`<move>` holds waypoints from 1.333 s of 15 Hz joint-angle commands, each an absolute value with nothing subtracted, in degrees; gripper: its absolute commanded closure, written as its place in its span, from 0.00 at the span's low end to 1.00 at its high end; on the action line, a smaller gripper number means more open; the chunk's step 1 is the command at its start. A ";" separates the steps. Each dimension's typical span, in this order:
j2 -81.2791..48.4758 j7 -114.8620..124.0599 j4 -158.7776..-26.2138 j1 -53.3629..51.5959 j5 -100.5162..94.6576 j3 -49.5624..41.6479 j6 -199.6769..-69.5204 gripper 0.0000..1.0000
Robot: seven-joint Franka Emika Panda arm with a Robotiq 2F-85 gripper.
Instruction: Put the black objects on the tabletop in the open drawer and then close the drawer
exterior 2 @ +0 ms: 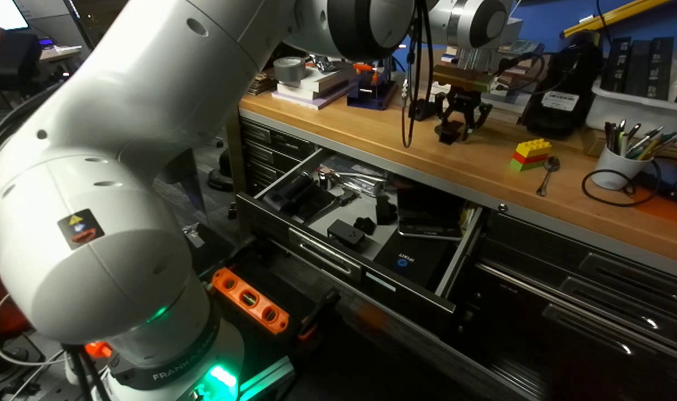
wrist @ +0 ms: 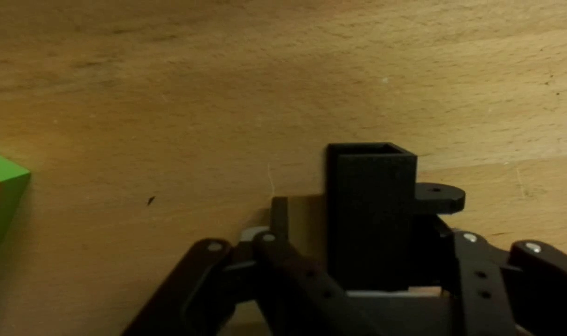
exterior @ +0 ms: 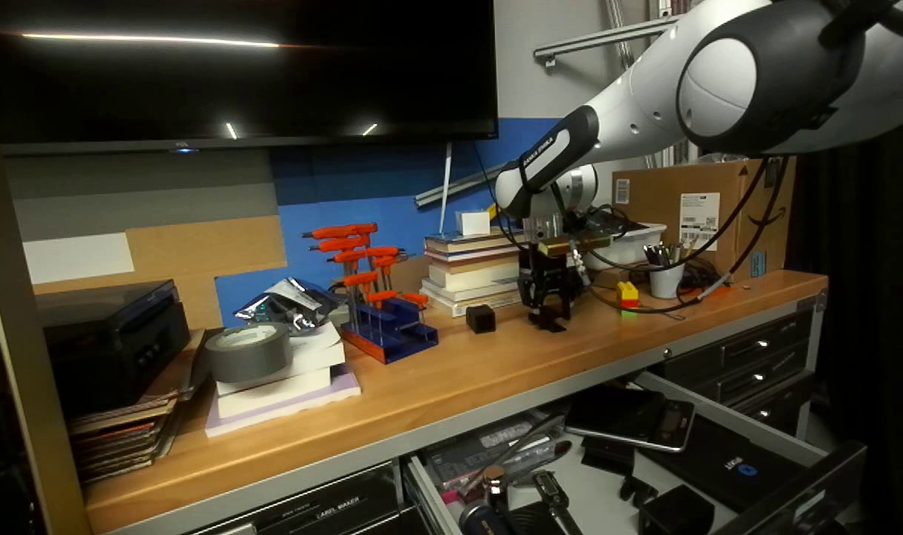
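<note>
Your tool [wrist: 361, 224] stands spread astride the black holder [wrist: 374, 200], one finger [wrist: 279, 218] clear of it, presumably to pinch and carry it into the drawer [exterior 2: 341, 257] open below it.

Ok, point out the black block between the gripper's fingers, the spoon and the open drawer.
Black block [wrist: 375, 210]: in the wrist view, on its flat side below the hollow end.
Spoon [exterior 2: 551, 164]: in an exterior view, on its bowl.
Open drawer [exterior 2: 325, 255]: in an exterior view, on its front, at the handle.
</note>
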State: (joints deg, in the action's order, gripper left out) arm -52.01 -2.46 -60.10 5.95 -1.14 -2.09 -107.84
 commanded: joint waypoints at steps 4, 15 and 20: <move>-54.26 -2.59 -59.61 6.34 -1.98 -3.20 -109.28 0.82; -37.07 -4.89 -83.45 6.47 0.57 -0.97 -112.88 0.78; -27.43 -7.60 -96.78 6.50 3.63 0.78 -113.69 0.78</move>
